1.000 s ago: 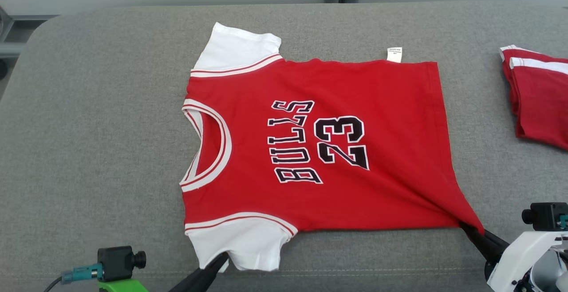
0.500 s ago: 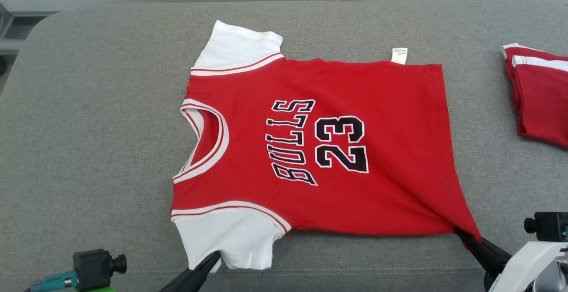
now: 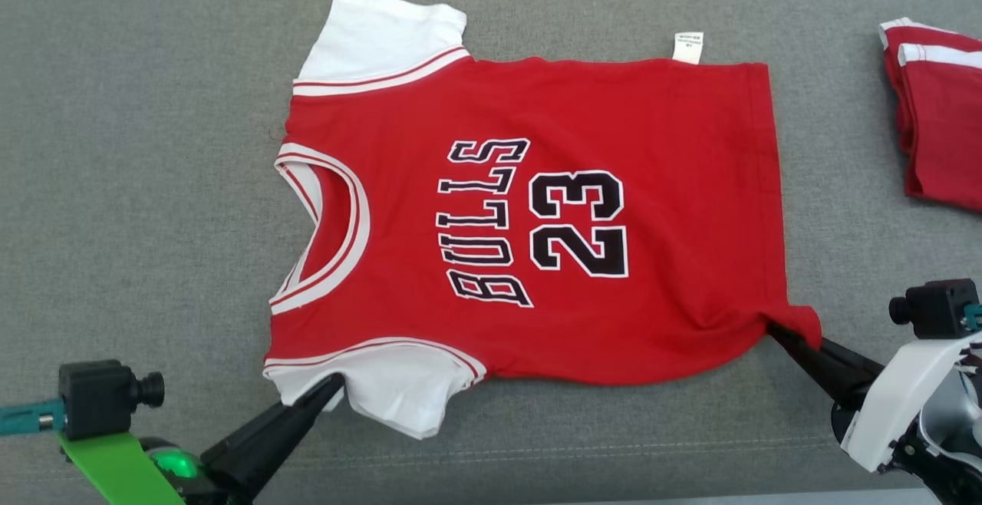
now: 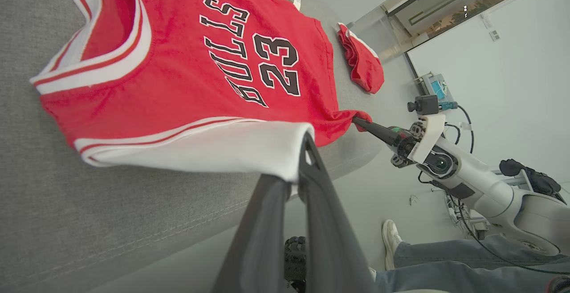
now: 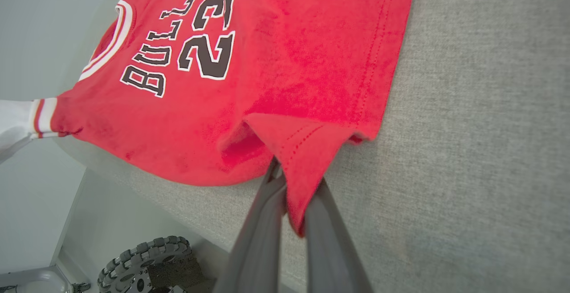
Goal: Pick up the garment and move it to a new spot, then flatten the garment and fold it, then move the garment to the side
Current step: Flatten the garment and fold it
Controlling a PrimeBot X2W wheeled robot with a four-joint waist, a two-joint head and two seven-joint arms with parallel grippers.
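A red jersey (image 3: 537, 213) with white sleeves and black "BULLS 23" lettering lies spread face up on the grey padded surface (image 3: 153, 183), collar to the left. My left gripper (image 3: 334, 386) is shut on the near white sleeve (image 4: 231, 150), whose edge sits between the fingers. My right gripper (image 3: 775, 330) is shut on the near hem corner (image 5: 294, 150), lifting it slightly into a small fold. From the left wrist camera the right gripper (image 4: 358, 121) is seen pinching that corner.
A second folded red garment (image 3: 936, 129) with white stripes lies at the far right of the surface. The front edge of the surface (image 3: 537, 451) runs just below the jersey. In the left wrist view a person's legs and shoe (image 4: 392, 239) stand on the floor.
The head camera has tilted down, so the whole scene sits higher. Both grippers have moved forward with the near sleeve and hem corner, slackening the jersey's near edge.
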